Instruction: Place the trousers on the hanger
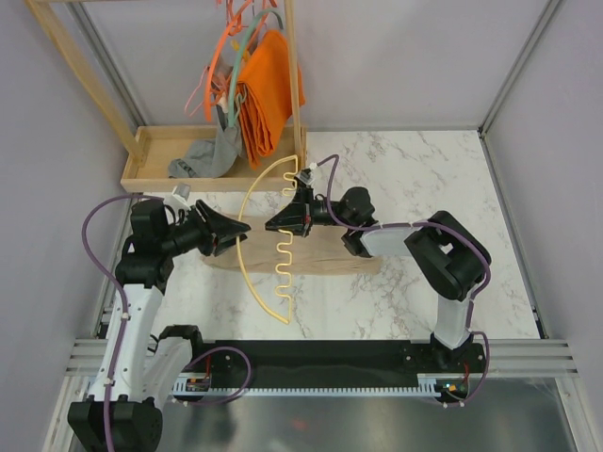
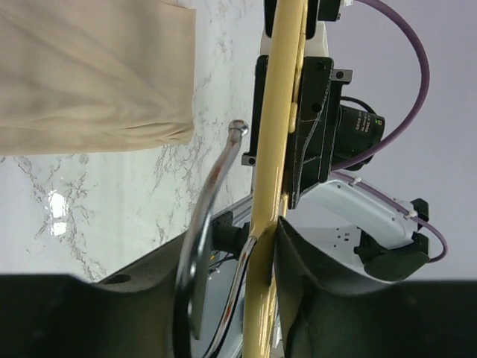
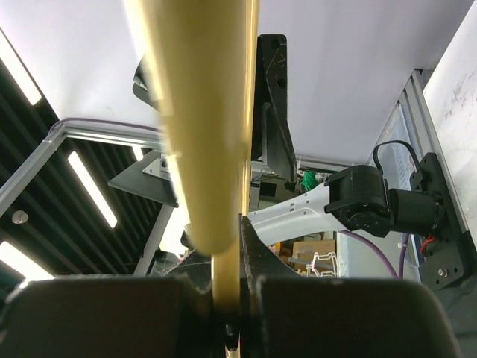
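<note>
hanger (image 1: 283, 247): pale yellow arch, 1 wavy crossbar, thin metal hook (image 2: 216, 179) (curled tip), raised off the table (image 1: 424, 169), arch bulging toward the table's left edge | trousers (image 1: 325, 259): light beige, folded into 1 flat band, lying mid-table, under the hanger, not on it

There is one cream hanger (image 1: 249, 195), one pair of beige trousers (image 1: 330, 256), one orange cloth (image 1: 265, 89) and one grey garment (image 1: 202, 156).
</note>
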You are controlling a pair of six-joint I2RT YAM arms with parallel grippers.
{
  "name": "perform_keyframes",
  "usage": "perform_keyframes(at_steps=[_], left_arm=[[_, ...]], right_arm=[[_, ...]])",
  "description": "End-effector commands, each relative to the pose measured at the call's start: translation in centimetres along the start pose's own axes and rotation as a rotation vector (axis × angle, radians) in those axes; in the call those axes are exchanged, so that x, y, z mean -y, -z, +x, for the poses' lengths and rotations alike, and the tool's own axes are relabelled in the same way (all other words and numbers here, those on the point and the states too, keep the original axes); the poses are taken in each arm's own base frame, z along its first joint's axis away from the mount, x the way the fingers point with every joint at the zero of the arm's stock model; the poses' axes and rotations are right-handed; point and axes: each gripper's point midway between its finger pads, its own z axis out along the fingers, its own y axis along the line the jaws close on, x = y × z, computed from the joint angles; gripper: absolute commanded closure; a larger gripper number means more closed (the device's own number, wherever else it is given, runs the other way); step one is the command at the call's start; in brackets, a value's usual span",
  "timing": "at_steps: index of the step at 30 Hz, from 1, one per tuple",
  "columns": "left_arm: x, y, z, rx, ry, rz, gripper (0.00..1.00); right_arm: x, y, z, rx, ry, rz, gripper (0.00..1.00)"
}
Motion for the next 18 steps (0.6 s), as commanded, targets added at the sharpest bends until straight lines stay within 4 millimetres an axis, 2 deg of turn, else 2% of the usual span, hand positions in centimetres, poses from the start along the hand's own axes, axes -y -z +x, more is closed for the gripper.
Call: perform_keyframes(at_steps=[1, 3, 4, 5, 6, 7, 8, 9, 10, 11, 12, 13, 15, 16, 17, 18], left_arm=[[1.3, 0.3, 0.3, -0.018, -0.018, 0.050, 0.55], [1.2, 0.2, 0.4, -0.024, -0.019, 0.048, 0.72], [1.2, 0.1, 0.3, -0.021, -0.021, 0.046, 0.88], [1.2, 0.2, 0.2, -0.018, -0.022, 0.045, 0.98], [1.0, 0.1, 0.2, -0.016, -0.022, 0.041, 0.98], [0.7, 0.1, 0.1, -0.006, -0.021, 0.029, 0.98], [0.6, 0.1, 0.1, 0.002, -0.031, 0.021, 0.98], [0.2, 0.2, 0.0, 0.015, -0.036, 0.006, 0.98], [-0.4, 0.1, -0.3, 0.039, -0.039, -0.024, 0.98], [-0.8, 0.2, -0.5, 0.058, -0.075, -0.040, 0.98], [-1.2, 0.2, -0.7, 0.073, -0.090, -0.059, 0.98], [-2.3, 0.1, -1.3, 0.112, -0.100, -0.106, 0.98], [-3.5, 0.2, -1.9, 0.157, -0.138, -0.151, 0.98], [-4.7, 0.2, -2.4, 0.191, -0.141, -0.194, 0.98], [-4.2, -0.2, -2.3, 0.195, -0.184, -0.169, 0.98], [-4.3, -0.5, -2.1, 0.193, -0.202, -0.161, 0.98]], right_arm=[[-2.2, -1.1, 0.2, -0.014, 0.104, -0.064, 1.00], [-1.8, -1.3, 0.2, -0.014, 0.098, -0.049, 1.00], [-1.8, -1.3, 0.2, -0.013, 0.112, -0.045, 1.00], [-1.2, -1.3, 0.0, -0.007, 0.096, -0.022, 1.00], [-1.0, -1.3, 0.1, -0.016, 0.098, -0.004, 0.98], [-0.4, -1.1, 0.1, -0.018, 0.092, 0.027, 0.81], [1.6, -0.8, -0.1, -0.014, 0.093, 0.104, 0.70], [1.6, -0.1, -0.4, -0.007, 0.113, 0.145, 0.60], [2.7, 0.6, -1.0, 0.008, 0.118, 0.209, 0.47], [6.9, 2.7, -0.8, -0.006, 0.130, 0.397, 0.43], [6.6, 4.1, -2.3, 0.021, 0.177, 0.474, 0.38], [10.0, 7.4, -1.6, 0.031, 0.083, 0.688, 0.31], [11.2, 11.8, -2.9, 0.029, 0.196, 0.851, 0.29], [12.2, 14.4, -2.5, 0.044, 0.159, 0.958, 0.28], [12.4, 16.1, -2.5, 0.061, 0.158, 1.000, 0.28], [12.5, 18.7, -2.6, 0.092, 0.166, 1.039, 0.28]])
